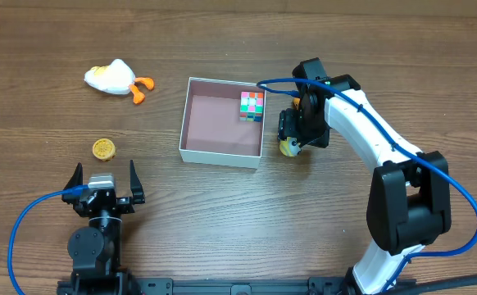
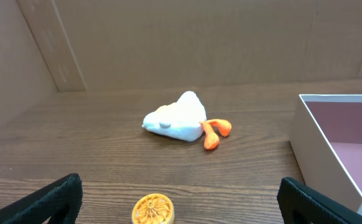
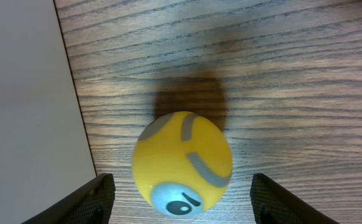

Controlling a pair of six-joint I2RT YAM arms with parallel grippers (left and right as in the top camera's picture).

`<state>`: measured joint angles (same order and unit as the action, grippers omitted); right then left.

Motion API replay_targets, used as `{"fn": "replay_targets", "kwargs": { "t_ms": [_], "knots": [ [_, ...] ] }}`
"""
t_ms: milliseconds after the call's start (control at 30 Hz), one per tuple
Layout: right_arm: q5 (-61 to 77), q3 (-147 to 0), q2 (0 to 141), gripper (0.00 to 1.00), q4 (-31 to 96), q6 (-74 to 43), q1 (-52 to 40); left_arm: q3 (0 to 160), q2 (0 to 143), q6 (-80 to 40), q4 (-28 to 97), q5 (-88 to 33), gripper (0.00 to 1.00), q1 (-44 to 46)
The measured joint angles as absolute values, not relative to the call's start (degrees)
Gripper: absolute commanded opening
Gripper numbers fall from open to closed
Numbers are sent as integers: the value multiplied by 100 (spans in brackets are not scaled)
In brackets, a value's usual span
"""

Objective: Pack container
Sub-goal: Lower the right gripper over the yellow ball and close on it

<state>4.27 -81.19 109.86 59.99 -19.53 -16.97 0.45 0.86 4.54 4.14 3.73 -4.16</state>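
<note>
Right wrist view: my right pincer (image 3: 181, 190) hangs straight down over the yellow ball (image 3: 181, 163). Jaws are wide, with one dark finger (image 3: 81, 200) at lower left of frame and the other at lower right. Bare wood shows between each finger and the ball, so nothing is gripped. The ball rests on the table (image 3: 293, 74), its shadow just above it in frame. The white wall of the container (image 3: 25, 93) fills the left edge, just beside the ball. Judgement: the jaws straddle the ball so as to close on it, and the box is near enough for a short carry.

Overhead view adds what the wrist cannot. The container sits mid-frame with a pink floor and a colour cube (image 1: 252, 105) in its upper right corner; the ball lies outside its right wall. A white duck toy (image 1: 111, 78) at upper left and a small yellow disc (image 1: 103, 149) at left are both outside too. My left pincer (image 1: 105, 168), lower left, is fully spread and empty. Overhead hides my right fingers under the wrist.
</note>
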Motion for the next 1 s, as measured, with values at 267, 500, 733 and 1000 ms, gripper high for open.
{"fn": "replay_targets", "kwargs": {
  "t_ms": [267,500,733,1000],
  "knots": [
    [429,-8117,11107,58,5909,-1925,-1697,45,86,454,412,375,100,-416],
    [429,-8117,11107,64,5896,-1920,-1697,45,86,454,412,373,100,-416],
    [432,-8117,11107,64,5909,-1925,-1695,45,86,454,414,373,100,-416],
    [429,-8117,11107,59,5911,-1925,-1697,45,86,454,414,375,100,-416]
  ]
}}
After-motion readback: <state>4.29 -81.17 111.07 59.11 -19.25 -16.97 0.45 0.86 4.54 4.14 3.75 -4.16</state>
